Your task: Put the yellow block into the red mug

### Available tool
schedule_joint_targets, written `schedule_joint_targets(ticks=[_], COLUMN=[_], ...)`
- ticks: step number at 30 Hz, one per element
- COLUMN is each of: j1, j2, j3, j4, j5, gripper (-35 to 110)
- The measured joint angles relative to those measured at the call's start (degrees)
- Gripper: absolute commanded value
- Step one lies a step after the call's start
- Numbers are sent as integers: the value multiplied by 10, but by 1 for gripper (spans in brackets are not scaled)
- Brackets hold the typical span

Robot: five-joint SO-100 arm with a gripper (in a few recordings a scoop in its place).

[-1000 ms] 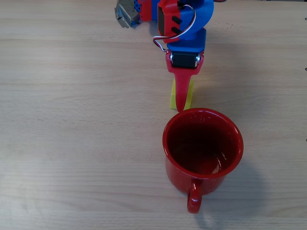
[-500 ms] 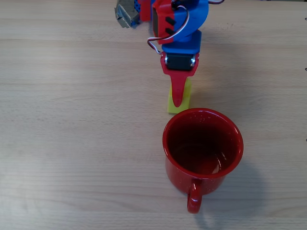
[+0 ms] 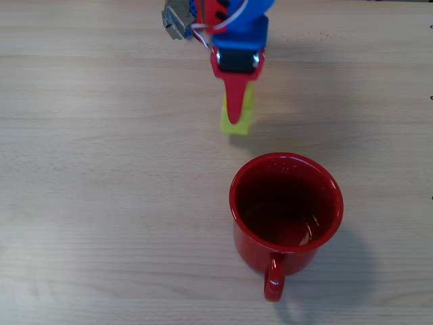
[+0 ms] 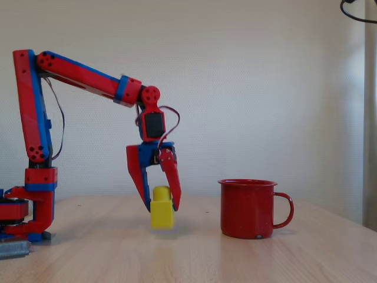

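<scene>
The yellow block (image 3: 238, 128) sits between the fingers of my red-and-blue gripper (image 3: 235, 112), which is shut on it. In the fixed view the yellow block (image 4: 162, 217) hangs just above the wooden table, held near its stud by the gripper (image 4: 161, 206), with a faint shadow beneath. The red mug (image 3: 254, 249) stands upright below and right of the block in the overhead view, its handle toward the bottom edge and nothing showing inside. In the fixed view the red mug (image 4: 247, 211) is to the right of the block, with a clear gap between them.
My arm's base (image 4: 32, 215) stands at the left in the fixed view, with a metal clamp (image 3: 177, 20) at the top of the overhead view. Bare wooden tabletop (image 3: 101, 203) lies all around the mug.
The gripper and the block have moved toward the top left of the overhead view, away from the mug's rim. The mug has stayed still.
</scene>
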Motion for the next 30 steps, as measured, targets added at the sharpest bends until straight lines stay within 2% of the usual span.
schedule_joint_targets(ticks=[9,14,17,30], j1=[-1,-1,-2,-31], j2=[73,73,73,9], j3=[-15,-91,-109,-280], j4=[54,89,87,94], j5=[-12,-80,-119,-145], gripper=[0,0,0,0])
